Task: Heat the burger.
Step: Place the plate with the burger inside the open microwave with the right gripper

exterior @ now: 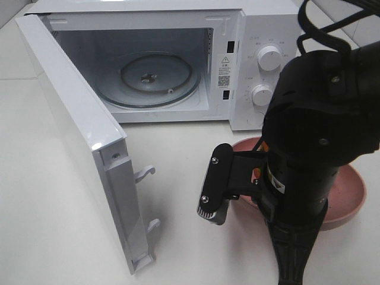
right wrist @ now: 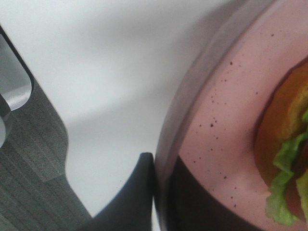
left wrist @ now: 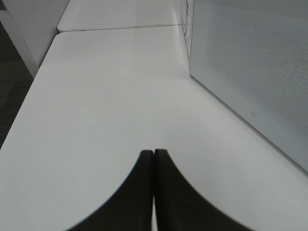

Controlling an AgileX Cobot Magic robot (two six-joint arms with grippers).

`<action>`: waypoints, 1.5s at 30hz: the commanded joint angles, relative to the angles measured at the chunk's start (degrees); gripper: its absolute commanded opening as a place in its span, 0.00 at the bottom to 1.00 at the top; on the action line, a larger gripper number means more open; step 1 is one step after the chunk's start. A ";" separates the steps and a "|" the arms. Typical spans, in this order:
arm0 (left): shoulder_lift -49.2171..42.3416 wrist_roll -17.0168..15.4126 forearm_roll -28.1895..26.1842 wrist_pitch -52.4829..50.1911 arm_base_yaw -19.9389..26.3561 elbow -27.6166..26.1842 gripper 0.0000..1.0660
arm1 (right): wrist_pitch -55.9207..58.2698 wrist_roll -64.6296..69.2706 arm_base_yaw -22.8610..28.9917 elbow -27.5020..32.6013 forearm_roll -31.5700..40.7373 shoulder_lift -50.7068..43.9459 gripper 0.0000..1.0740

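The burger [right wrist: 288,139], with its golden bun and green lettuce, lies on a pink speckled plate [right wrist: 226,120]. My right gripper [right wrist: 162,162] is shut on the plate's rim, with one finger [right wrist: 137,197] outside it and the other [right wrist: 197,202] inside. In the exterior high view my right arm [exterior: 314,136] covers most of the plate [exterior: 350,196] and hides the burger. The plate sits on the table in front of the microwave's control panel. My left gripper [left wrist: 154,156] is shut and empty, high over the white table beside the open door's outer face [left wrist: 255,67].
The white microwave [exterior: 237,35] stands at the back. Its door [exterior: 77,136] is swung wide open to the left, and the glass turntable [exterior: 148,80] inside is bare. Two knobs [exterior: 270,59] sit on its right panel. The table edge [left wrist: 24,110] drops off beside the left gripper.
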 commanded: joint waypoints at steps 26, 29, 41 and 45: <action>-1.26 -0.06 -0.23 -0.17 0.17 0.06 0.00 | -18.33 -37.18 -0.29 0.00 -2.92 -0.46 0.00; -1.26 -0.06 -0.23 -0.17 0.17 0.06 0.00 | -21.83 -40.45 -1.43 0.00 -2.41 -0.46 0.00; -1.26 -0.06 -0.23 -0.17 0.17 0.06 0.00 | -30.94 -61.76 -9.40 -1.66 9.28 0.80 0.00; -1.26 -0.06 -0.23 -0.17 0.17 0.06 0.00 | -31.63 -71.16 -12.32 -4.87 16.04 2.75 0.00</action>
